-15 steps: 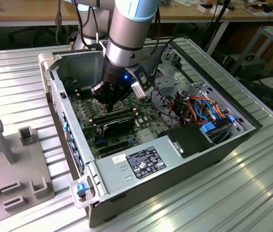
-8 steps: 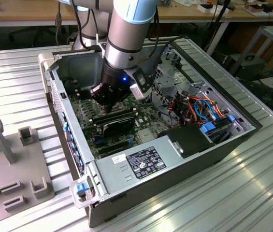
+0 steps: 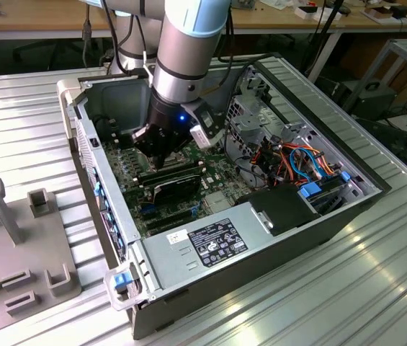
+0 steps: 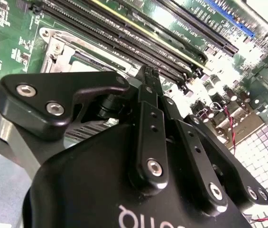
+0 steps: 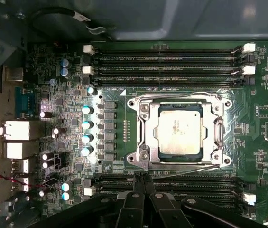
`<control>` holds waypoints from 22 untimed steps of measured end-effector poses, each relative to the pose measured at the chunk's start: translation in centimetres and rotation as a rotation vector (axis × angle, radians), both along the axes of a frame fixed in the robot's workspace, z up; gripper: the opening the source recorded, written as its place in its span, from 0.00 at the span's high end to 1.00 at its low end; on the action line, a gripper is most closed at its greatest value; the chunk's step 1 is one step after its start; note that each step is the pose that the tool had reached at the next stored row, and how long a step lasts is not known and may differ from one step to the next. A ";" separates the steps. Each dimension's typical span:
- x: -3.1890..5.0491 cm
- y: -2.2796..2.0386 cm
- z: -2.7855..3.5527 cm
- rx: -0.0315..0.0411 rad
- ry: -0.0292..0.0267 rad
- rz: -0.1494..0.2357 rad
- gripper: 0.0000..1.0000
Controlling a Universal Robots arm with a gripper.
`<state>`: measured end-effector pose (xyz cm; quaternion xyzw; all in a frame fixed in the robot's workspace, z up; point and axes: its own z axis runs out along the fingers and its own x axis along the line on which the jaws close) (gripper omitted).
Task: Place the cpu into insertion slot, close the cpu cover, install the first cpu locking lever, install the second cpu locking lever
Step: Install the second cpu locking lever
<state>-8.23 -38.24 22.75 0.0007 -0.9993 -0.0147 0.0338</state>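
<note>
Matt silver metal cpu (image 5: 179, 130); glossy black tool (image 5: 144, 183)

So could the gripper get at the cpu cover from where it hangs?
Probably yes. The gripper hangs over the memory slots beside the cpu cover, and nothing stands between them.

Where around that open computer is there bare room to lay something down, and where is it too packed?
Free: the ribbed metal table on the exterior view's right of the computer case, and the strip in front of it. Crowded: inside the case, around the cpu, memory slots and the gripper; the grey fixture fills the left.
</note>
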 end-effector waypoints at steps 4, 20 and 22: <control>-0.15 0.19 -0.22 0.0003 -0.0001 0.000 0.89; -0.50 0.43 -1.48 0.0078 -0.0002 0.000 0.89; -0.53 0.48 -1.59 0.0094 -0.0002 0.000 0.89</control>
